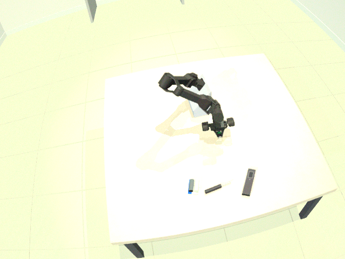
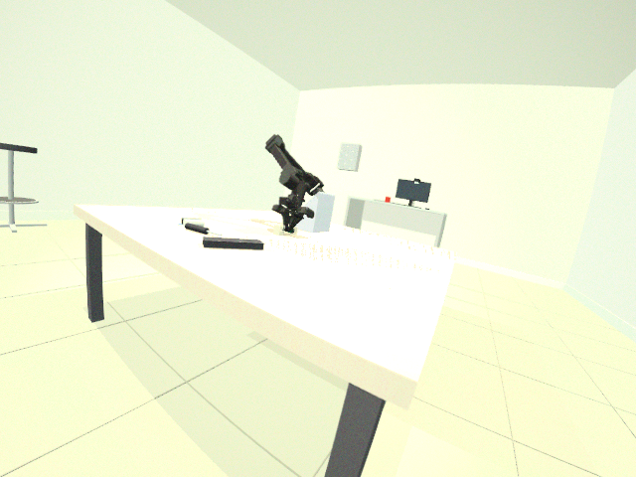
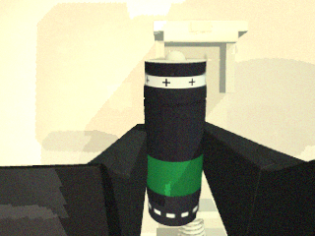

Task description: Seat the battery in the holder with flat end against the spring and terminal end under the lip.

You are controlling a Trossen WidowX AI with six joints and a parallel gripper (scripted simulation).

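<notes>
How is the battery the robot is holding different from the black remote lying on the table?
The battery is a round cylinder with a green band and plus signs; the remote is a flat, long slab with a small screen. The battery is pinched between the gripper jaws at the holder; the remote lies loose near the table edge, untouched. Both are mostly black.

One battery (image 3: 174, 143), one remote (image 1: 248, 182), one marker (image 1: 214, 188)
</notes>
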